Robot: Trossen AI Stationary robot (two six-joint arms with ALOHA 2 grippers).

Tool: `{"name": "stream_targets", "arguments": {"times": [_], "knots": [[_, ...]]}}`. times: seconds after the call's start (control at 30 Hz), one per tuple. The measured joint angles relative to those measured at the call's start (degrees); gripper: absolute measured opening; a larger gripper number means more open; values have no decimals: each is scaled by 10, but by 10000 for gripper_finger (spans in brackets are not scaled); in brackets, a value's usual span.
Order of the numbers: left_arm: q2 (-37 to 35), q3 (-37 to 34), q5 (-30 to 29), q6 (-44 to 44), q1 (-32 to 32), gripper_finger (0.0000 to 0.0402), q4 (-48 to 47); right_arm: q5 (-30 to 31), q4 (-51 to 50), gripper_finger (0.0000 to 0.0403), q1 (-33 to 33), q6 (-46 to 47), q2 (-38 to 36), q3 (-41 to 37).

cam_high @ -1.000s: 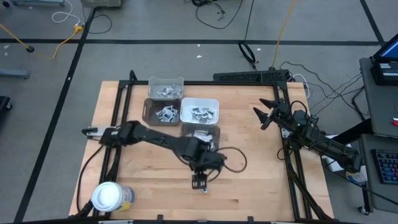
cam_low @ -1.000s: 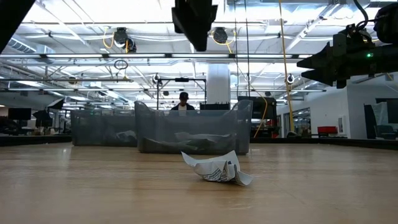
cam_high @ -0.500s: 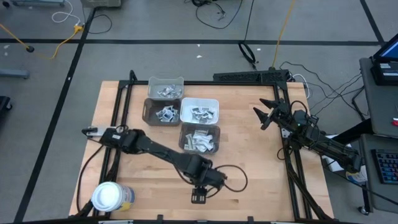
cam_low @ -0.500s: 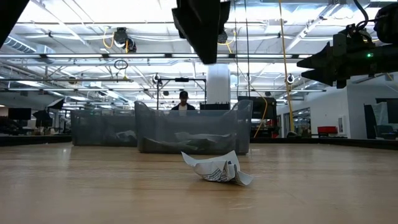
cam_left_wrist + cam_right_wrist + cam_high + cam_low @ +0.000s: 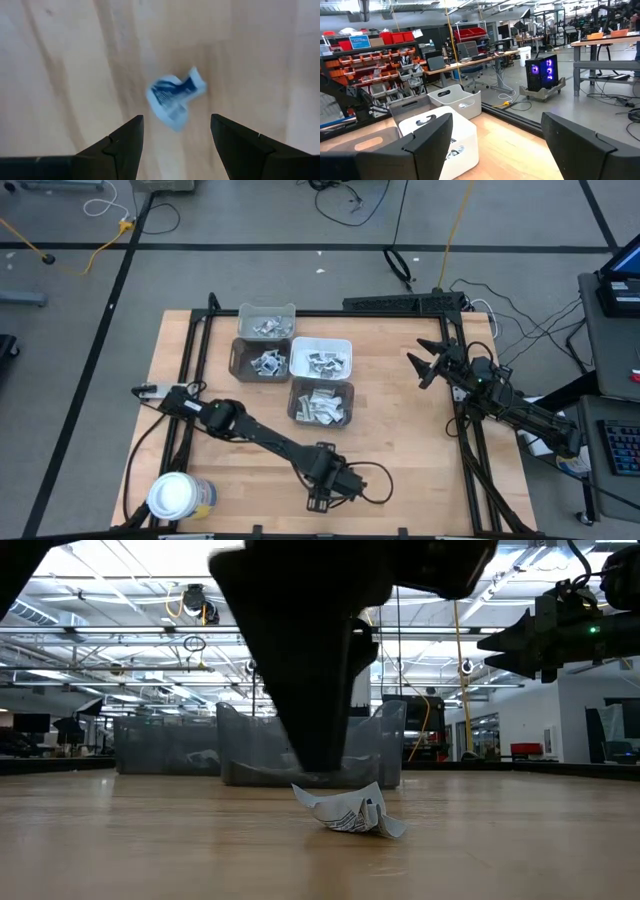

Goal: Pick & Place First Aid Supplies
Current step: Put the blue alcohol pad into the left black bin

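We have the left gripper low over the tabletop near its front edge, jaws parted and holding nothing, with a crumpled white packet printed in blue lying on the wood between the two fingers and not yet touched. The right gripper waits spread wide and empty near the right edge. Our worry is the packet's shape: it is creased and stands up on one side, so we judge that a closing jaw could flatten it, push it sideways along the smooth wood or pinch only a corner, and a thin paper corner could slip out on the way to the bins. The nearest grey bin sits toward the middle of the tabletop, with a white bin and two more grey ones behind it, and a white-lidded jar stands at the front left corner. The surface is pale wooden planking; beyond it we see a workshop with shelving, benches and overhead lights
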Motion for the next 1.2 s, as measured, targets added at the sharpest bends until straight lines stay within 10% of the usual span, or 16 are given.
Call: {"name": "stream_targets", "arguments": {"times": [0.87, 1.2], "knots": [[30, -1, -5, 27, -7, 235, 58, 0, 0, 297, 0, 0, 0, 0], [30, -1, -5, 20, -5, 80, 44, 0, 0, 297, 0, 0, 0, 0]]}}
